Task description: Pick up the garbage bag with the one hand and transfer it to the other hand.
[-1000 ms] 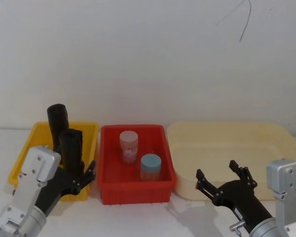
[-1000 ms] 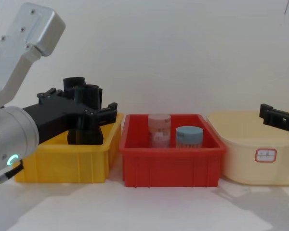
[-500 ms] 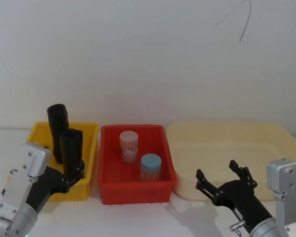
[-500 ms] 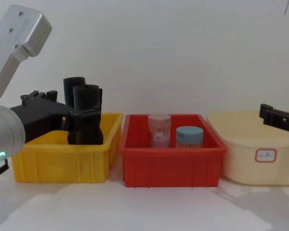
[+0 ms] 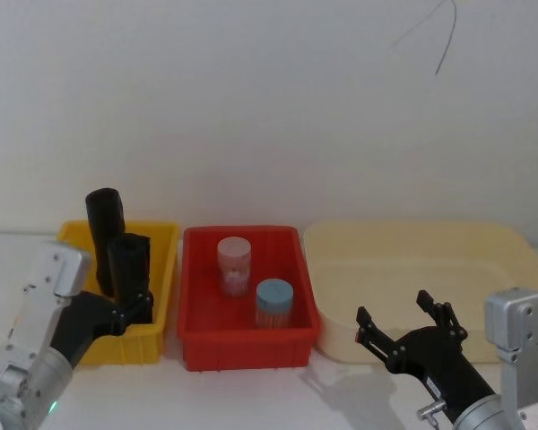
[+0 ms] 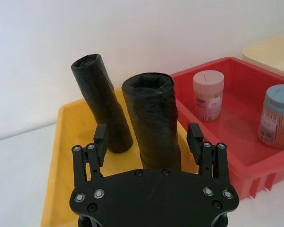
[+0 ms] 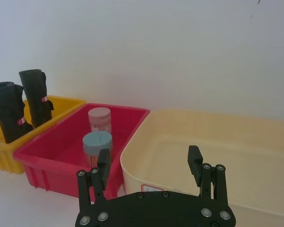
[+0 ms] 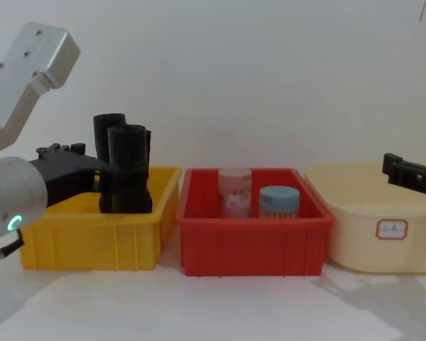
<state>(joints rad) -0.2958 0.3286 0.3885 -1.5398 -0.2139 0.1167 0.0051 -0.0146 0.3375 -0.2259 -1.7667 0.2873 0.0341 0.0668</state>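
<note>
The garbage bag (image 6: 151, 113) is stood upright in the yellow bin (image 8: 92, 241), with a 2nd black roll (image 6: 97, 94) set just behind it. Because the bag is taller than the bin walls, its upper part is exposed for a grasp from the side.

The left claw (image 6: 147, 137) is held level at that exposed height and spread wide. 1 finger is placed on each side of the bag, and a gap is seen at both, so no pinch is judged to have been made yet. The bag is thus set between the fingertips, roughly centred, and a move further in is judged to be needed before closing. Some care may be called for, since the 2nd roll is near 1 finger and could be knocked.

The right claw (image 5: 393, 309) is held low over the table (image 8: 234, 305) in front of the cream tub (image 8: 362, 213). It is also spread wide and well apart from the bag, and is judged to be placed there for the handover. The red bin (image 8: 252, 245) with its 2 jars lies between the 2 claws.
</note>
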